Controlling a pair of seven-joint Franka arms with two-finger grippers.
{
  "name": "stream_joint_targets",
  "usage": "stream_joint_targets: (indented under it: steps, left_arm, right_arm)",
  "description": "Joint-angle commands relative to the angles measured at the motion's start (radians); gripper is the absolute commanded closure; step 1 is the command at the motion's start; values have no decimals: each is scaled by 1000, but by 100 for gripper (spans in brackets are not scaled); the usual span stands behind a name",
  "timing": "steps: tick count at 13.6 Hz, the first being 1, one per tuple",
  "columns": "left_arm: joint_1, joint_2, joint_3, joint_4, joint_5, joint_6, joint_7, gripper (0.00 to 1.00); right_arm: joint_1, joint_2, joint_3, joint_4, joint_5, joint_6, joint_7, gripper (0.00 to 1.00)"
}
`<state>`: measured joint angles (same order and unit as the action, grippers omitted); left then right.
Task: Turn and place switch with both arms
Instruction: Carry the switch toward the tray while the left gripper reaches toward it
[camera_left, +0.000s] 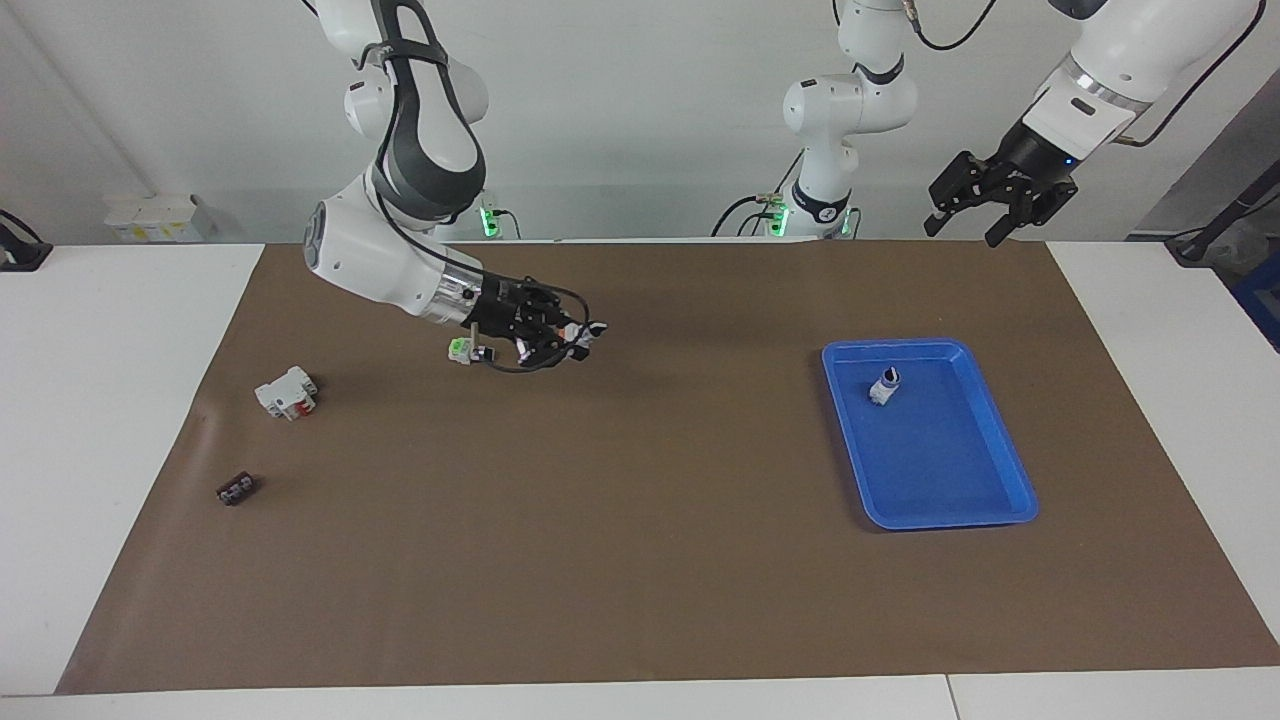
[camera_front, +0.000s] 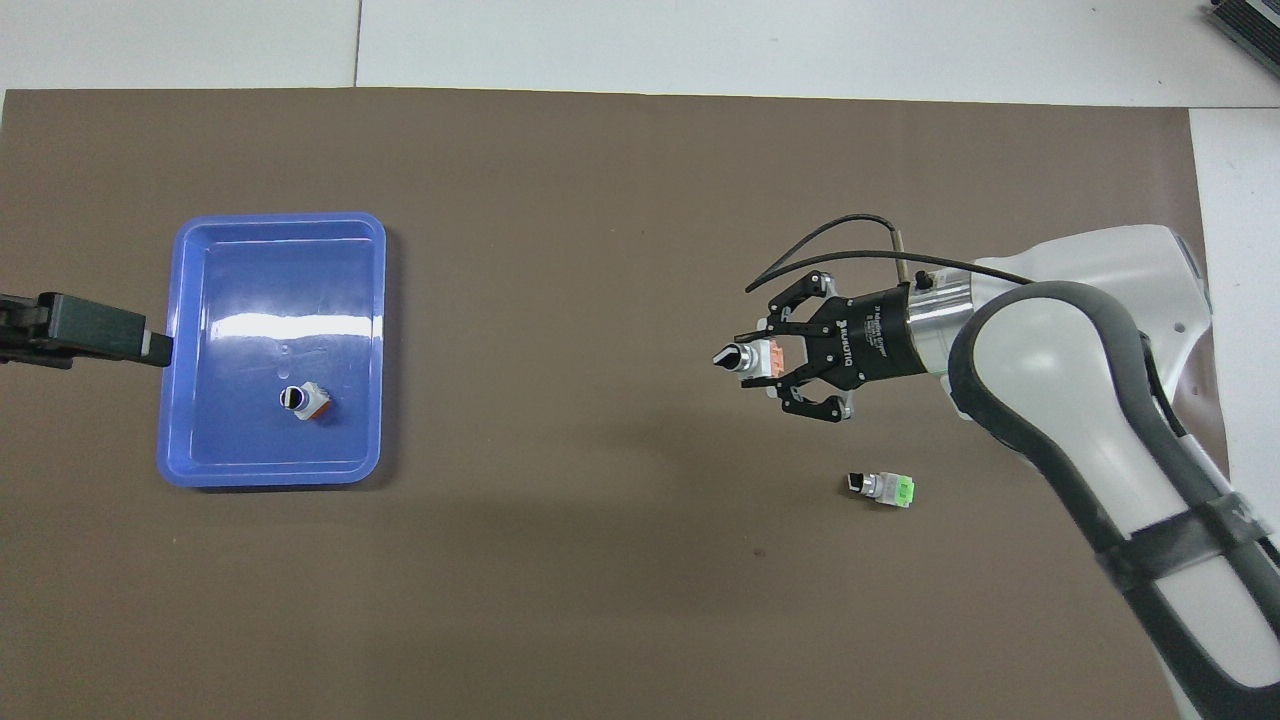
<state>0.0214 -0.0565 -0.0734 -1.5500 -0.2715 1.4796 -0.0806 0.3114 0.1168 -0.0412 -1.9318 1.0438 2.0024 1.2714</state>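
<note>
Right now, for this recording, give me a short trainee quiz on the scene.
1. True or false: over the brown mat the right hand is shut on a white-grey block switch with an orange end face; the left hand is moving, raised, open.
2. The blue plastic tray holds: A) a green-faced switch B) another orange-faced switch C) nothing
3. Fill in: the green-faced white-grey switch lies nearest the ___ hand.
Key: 1 true; 2 B; 3 right.
</note>
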Motion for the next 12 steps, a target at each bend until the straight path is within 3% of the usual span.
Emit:
stream_joint_targets:
  steps: [1, 4, 6, 10, 12]
  left_arm:
    - [-72, -16, 0, -28, -86, 72, -228, 8]
    - [-141, -16, -2, -33, -160, 123, -262, 9]
    - [-205, -14, -5, -50, -190, 221, -194, 19]
    - [-213, -29, -6, -103, -244, 241, 65, 27]
    - [-213, -52, -5, -146, -245, 237, 229, 42]
  right_arm:
    - [64, 12, -2, 85, 76, 24, 158, 100]
    - [208, 15, -2, 123, 111, 177, 253, 100]
    - [287, 15, -2, 128, 110, 274, 253, 100]
    - [296, 14, -2, 128, 102, 285, 252, 100]
    - [295, 15, -2, 128, 99, 288, 247, 100]
